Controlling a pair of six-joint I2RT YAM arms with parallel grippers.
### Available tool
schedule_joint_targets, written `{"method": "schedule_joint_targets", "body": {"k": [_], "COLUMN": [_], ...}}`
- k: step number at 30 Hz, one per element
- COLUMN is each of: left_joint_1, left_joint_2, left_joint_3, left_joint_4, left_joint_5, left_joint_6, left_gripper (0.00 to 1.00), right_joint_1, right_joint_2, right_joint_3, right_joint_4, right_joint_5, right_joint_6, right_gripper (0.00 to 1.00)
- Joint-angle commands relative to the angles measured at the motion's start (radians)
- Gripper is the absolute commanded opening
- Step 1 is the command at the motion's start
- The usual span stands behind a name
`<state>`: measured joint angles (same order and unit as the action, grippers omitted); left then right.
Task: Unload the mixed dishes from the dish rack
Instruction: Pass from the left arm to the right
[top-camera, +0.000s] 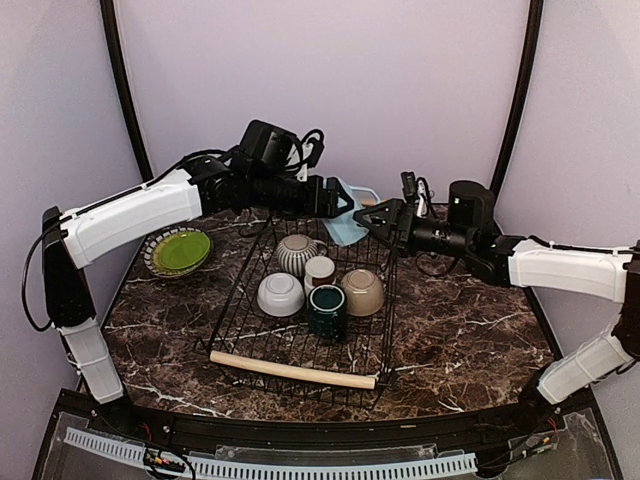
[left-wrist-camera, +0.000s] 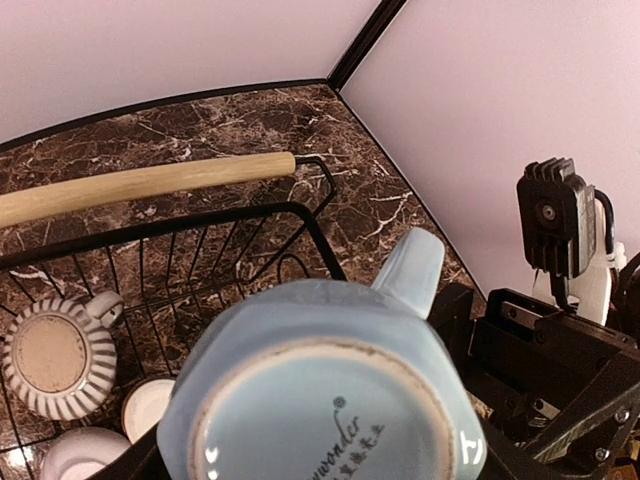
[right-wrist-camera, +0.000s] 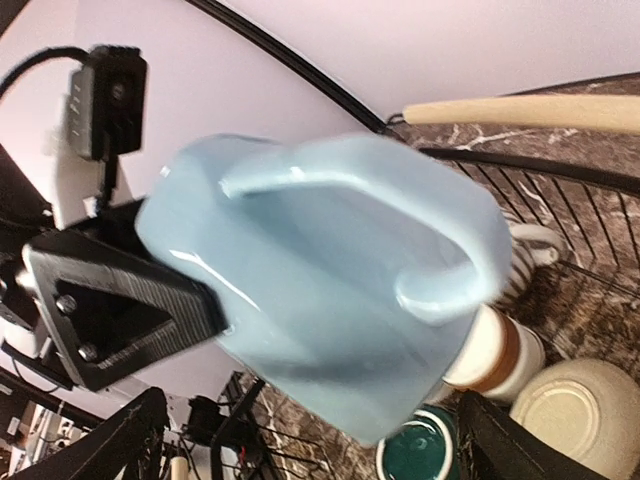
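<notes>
Currently held: light-blue mug (top-camera: 345, 228), clamped by the left gripper (top-camera: 343, 203), in the air over the far end of the dish rack (top-camera: 225, 330).
Mug axis: tilted, not upright; base faces back at the left wrist camera, mouth away from it.
Handle: aimed at the far right corner in the left wrist view; faces the right wrist camera.
Right gripper (top-camera: 368, 218): jaws spread wide, just beside the mug; contact can't be told.
Left wrist only: printed mark on the mug base.
Right wrist and top: a black left finger (right-wrist-camera: 120, 310) pressed on the mug wall.
Top only: green plates (top-camera: 180, 250) stacked on the table (top-camera: 470, 330), left of the rack.
Rack contents: grey-striped mug (top-camera: 296, 254), white-brown cup (top-camera: 319, 270), white bowl (top-camera: 281, 294), beige bowl (top-camera: 362, 291), dark-teal mug (top-camera: 327, 310).
</notes>
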<state>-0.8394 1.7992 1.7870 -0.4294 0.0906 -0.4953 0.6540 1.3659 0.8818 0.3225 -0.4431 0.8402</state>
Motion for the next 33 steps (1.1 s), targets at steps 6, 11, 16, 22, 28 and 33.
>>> {"method": "schedule_joint_targets", "body": {"k": [6, 11, 16, 22, 28, 33], "left_joint_1": [0.016, 0.025, 0.026, 0.027, 0.026, 0.027], "left_joint_2": [-0.199, -0.257, -0.275, -0.272, -0.286, -0.302], "left_joint_3": [-0.196, -0.343, -0.451, -0.529, -0.582, -0.607], "left_joint_4": [0.396, 0.573, 0.768, 0.933, 0.980, 0.936], "left_joint_5": [0.130, 0.179, 0.227, 0.280, 0.318, 0.327], "left_joint_6": [-0.184, -0.291, -0.379, -0.455, -0.451, -0.415], "left_gripper": [0.12, 0.12, 0.11, 0.11, 0.12, 0.32], "right_joint_1": [0.018, 0.032, 0.042, 0.044, 0.044, 0.044], "right_joint_2": [0.092, 0.112, 0.125, 0.123, 0.103, 0.085], "right_joint_3": [-0.045, -0.061, -0.020, -0.003, -0.013, -0.020], "right_joint_4": [0.604, 0.795, 0.838, 0.867, 0.855, 0.849], "right_joint_5": [-0.121, -0.149, -0.178, -0.181, -0.174, -0.183], "right_joint_6": [0.254, 0.303, 0.334, 0.352, 0.337, 0.320], "right_gripper": [0.83, 0.71, 0.54, 0.30, 0.06, 0.00]}}
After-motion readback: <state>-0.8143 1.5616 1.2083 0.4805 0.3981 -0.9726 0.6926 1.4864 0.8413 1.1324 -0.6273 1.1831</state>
